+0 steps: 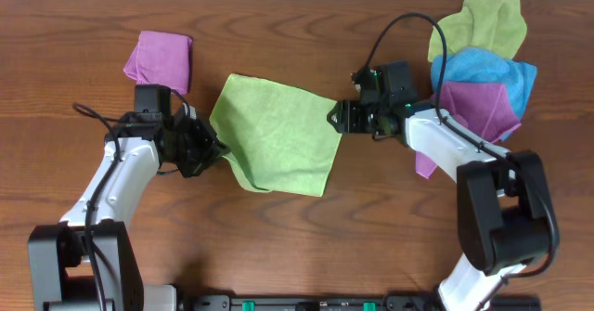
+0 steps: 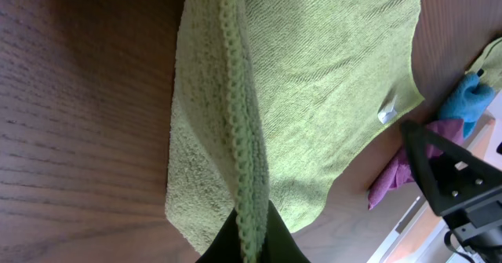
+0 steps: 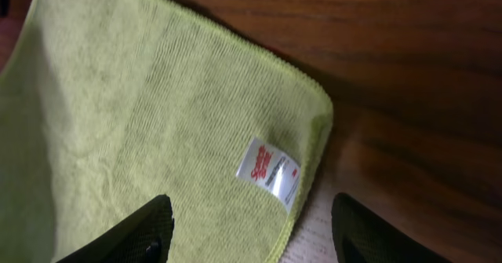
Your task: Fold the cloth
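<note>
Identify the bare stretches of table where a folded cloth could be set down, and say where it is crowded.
Bare wood lies along the back between the purple cloth and the cloth pile, and in front of the lime-green cloth, toward the near edge. Crowded: the right rear, where the pile meets the right arm.

A dark-grained wooden table (image 1: 278,32) lies evenly lit.
</note>
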